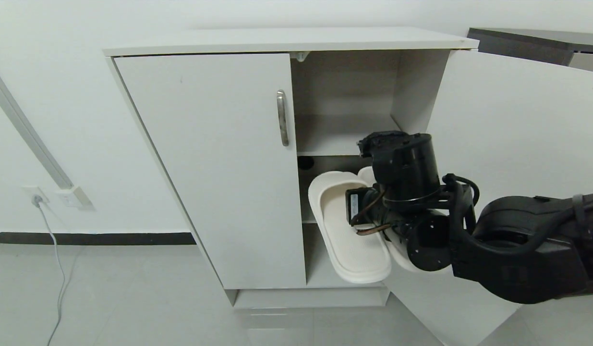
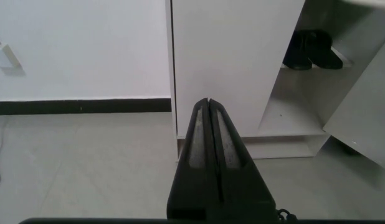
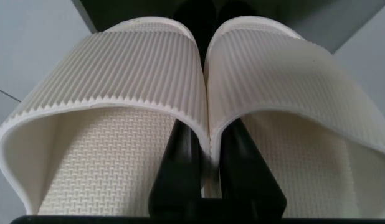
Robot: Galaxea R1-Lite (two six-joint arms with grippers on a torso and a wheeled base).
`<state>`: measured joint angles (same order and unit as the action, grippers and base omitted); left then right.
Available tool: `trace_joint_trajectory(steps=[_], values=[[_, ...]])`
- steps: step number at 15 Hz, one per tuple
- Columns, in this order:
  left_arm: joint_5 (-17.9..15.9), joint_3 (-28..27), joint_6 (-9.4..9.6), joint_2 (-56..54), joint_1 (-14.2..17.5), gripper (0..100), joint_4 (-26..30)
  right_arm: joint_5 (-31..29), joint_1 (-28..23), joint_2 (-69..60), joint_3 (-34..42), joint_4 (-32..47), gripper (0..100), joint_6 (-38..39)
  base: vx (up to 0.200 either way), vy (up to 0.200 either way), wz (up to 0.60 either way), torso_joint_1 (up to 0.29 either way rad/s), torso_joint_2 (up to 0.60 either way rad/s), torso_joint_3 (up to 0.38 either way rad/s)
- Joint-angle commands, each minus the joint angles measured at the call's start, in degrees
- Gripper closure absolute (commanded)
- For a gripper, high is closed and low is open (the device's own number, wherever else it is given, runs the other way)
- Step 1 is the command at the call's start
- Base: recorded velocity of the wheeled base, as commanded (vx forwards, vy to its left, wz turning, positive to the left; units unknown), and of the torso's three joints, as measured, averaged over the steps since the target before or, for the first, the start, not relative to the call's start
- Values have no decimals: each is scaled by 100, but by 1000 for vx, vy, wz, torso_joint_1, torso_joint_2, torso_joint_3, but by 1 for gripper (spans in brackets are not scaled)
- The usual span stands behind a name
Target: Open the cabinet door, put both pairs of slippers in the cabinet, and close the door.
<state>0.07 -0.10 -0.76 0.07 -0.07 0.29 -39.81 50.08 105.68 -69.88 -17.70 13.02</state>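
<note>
**Trainee:** Location of the white slippers (image 1: 350, 230)?

**Instructor:** At the open right bay of the cabinet (image 1: 286, 41), tilted. Toes up inside the opening below the upper shelf (image 1: 344, 137), heels lower, hanging out in front. Not yet resting on any shelf, by the look of it.

**Trainee:** Grip status?

**Instructor:** Right pincer (image 3: 208, 158) clamped on the two inner side walls, pressed together between its fingers; both slippers carried as one. Left pincer (image 2: 208, 109) closed right up, nothing in it, low before the closed left door (image 1: 205, 168).

**Trainee:** Procedure for insertion?

**Instructor:** Level the soles first, then advance straight in, toes leading. Mind the dark pair (image 2: 314, 53) already on the middle shelf (image 1: 305, 221): stop short of it or set down beside it. Hold clear of the left door's edge and of the open right door (image 1: 507, 144). Release only with soles flat on a shelf and heels fully inside; otherwise, probable fouling of the door on closing.
</note>
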Motion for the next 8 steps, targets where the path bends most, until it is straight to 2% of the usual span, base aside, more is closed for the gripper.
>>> trace_joint_trajectory(steps=[1,4,8], values=[[1,1,-4,1,7,100,6,-18,2,-118,-61,-313,100,-274,0,0,0,0,0,0],[-7,1,58,1,7,100,6,-114,-60,-21,-61,-1034,100,-880,0,0,0,0,0,0],[-16,1,40,1,-1,100,6,-316,-271,128,-131,-1104,100,-959,0,0,0,0,0,0]])
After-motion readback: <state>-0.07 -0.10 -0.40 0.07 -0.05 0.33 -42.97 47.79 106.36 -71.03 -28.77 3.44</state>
